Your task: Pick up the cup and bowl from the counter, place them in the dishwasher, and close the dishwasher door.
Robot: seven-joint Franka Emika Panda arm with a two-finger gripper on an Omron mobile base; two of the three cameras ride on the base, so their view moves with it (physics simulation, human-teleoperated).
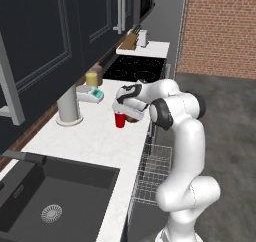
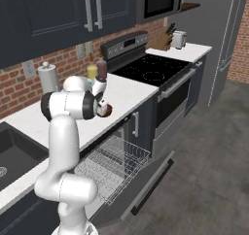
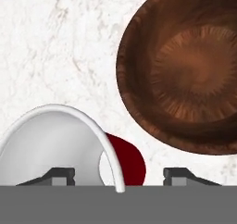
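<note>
A long white counter point(image 1: 95, 136) runs over dark navy cabinets, with a black sink point(image 1: 50, 196) set into its near end and a black stove point(image 2: 151, 66) at its far end. Below the counter edge, the dishwasher point(image 2: 126, 180) stands open: its dark door point(image 2: 146, 183) is folded down flat and the grey wire rack point(image 2: 114, 163) is pulled out over it, with nothing visible in it.

The white arm point(image 1: 182, 136) rises beside the rack and bends over the counter. Its gripper point(image 1: 122, 108) hangs directly above the cup point(image 1: 120, 120), close to the rim.

Against the brick wall stand a tall grey cylinder point(image 1: 68, 108), a yellow jar point(image 1: 91, 79) and a small white and teal object point(image 1: 90, 93), all well apart from the cup.

The brown bowl point(image 3: 185, 70) sits upright on the counter just beside the red cup point(image 3: 60, 144), near the counter's front edge. In the hand view, the cup's white inside shows from above, and the two dark fingertips point(image 3: 58, 176) stand apart, one over the cup's mouth and one outside its wall, straddling the rim on the side nearer the bowl without clamping it.
</note>
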